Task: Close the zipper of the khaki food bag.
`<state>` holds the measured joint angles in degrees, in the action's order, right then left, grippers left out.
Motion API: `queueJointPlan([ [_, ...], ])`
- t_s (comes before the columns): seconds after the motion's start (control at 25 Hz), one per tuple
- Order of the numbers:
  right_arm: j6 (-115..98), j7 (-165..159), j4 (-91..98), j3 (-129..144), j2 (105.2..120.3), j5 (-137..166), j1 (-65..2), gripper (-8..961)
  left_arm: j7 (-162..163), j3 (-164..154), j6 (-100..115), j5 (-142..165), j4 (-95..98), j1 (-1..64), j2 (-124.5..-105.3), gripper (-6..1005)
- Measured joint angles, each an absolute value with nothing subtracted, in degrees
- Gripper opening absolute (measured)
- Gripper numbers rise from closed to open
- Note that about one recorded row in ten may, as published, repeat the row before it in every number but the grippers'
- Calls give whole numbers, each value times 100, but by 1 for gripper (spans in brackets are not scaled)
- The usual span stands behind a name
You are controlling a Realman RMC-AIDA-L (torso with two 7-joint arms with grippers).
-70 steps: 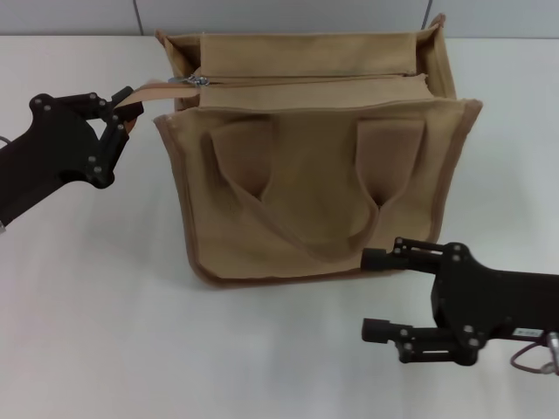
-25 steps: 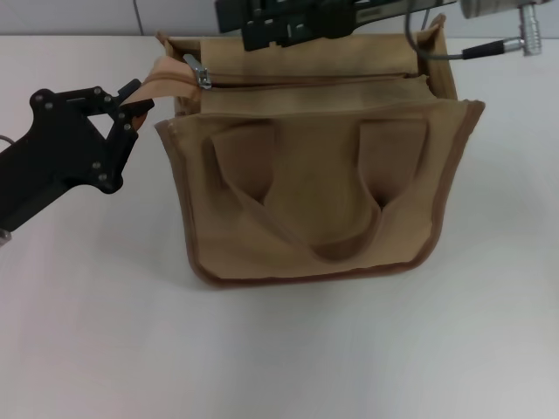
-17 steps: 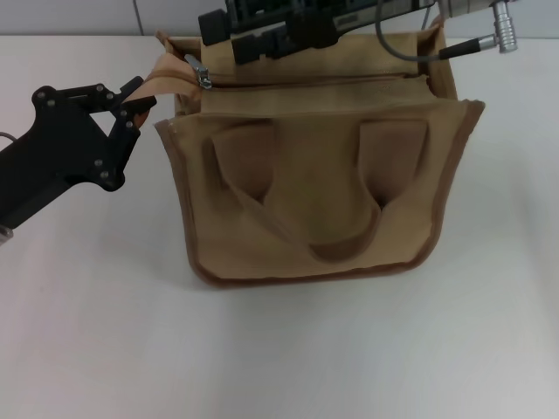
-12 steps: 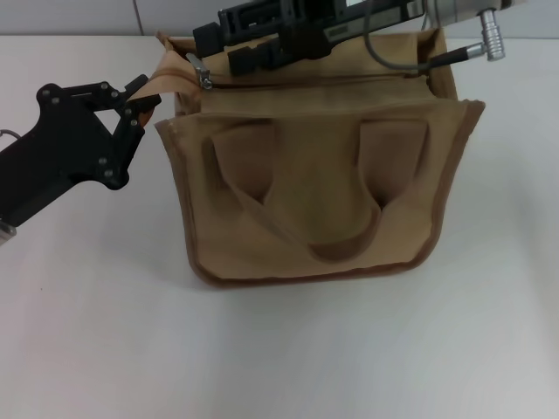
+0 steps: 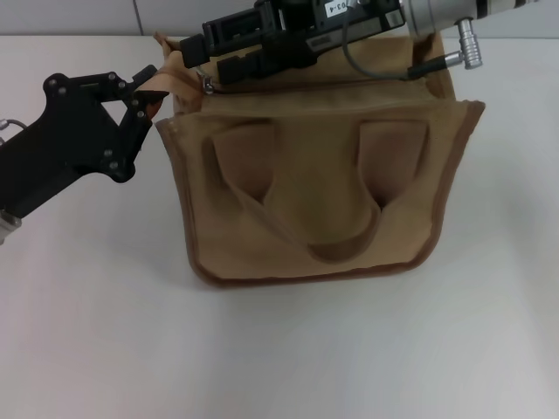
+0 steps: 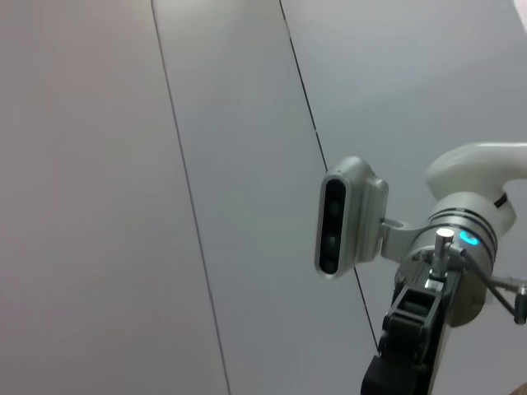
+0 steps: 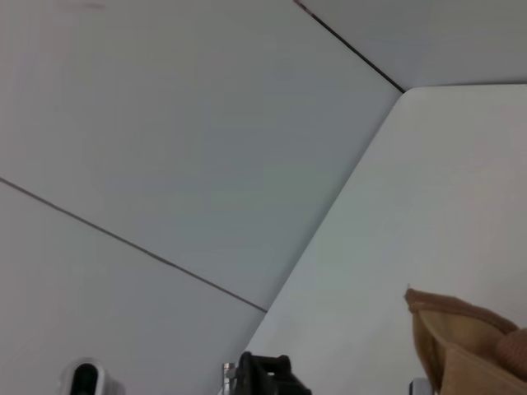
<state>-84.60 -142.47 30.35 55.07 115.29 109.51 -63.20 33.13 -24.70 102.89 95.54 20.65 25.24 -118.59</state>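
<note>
Tabletop [image 5: 105, 349] is white and bare in the near part of the head view. Khaki food bag [image 5: 314, 209] stands upright on it, centred, with its front panel and one wide loop handle [image 5: 306, 188] facing the camera and darker piping along its edges. Left gripper [image 5: 148, 98] is just beside the bag's upper left corner, its black fingers clenched on the tan fabric tab [image 5: 162, 80] at the end of the zipper tape, which is drawn outward from that corner. Zipper [image 5: 349, 83] runs across the top panel behind the front wall; its silver slider [image 5: 207, 83] sits at the left end, near the held tab. Right gripper [image 5: 203, 59] reaches in from the far right, lying horizontally over the bag's top, its black fingertips next to the slider; they are parted, not pinched on the pull. Left wrist view shows the right arm's camera housing [image 6: 350, 216] against a grey panelled wall [image 6: 123, 164]. Right wrist view shows one corner of the bag [image 7: 461, 346] and the table's far edge.
</note>
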Motion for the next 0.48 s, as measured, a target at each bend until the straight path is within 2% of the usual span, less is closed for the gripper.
queueJointPlan([
  [0.48,-8402,-14158,3024,5483,11606,10892,-6310,759,3643,-2467,10365,9549,2132,2734,-11853,29],
])
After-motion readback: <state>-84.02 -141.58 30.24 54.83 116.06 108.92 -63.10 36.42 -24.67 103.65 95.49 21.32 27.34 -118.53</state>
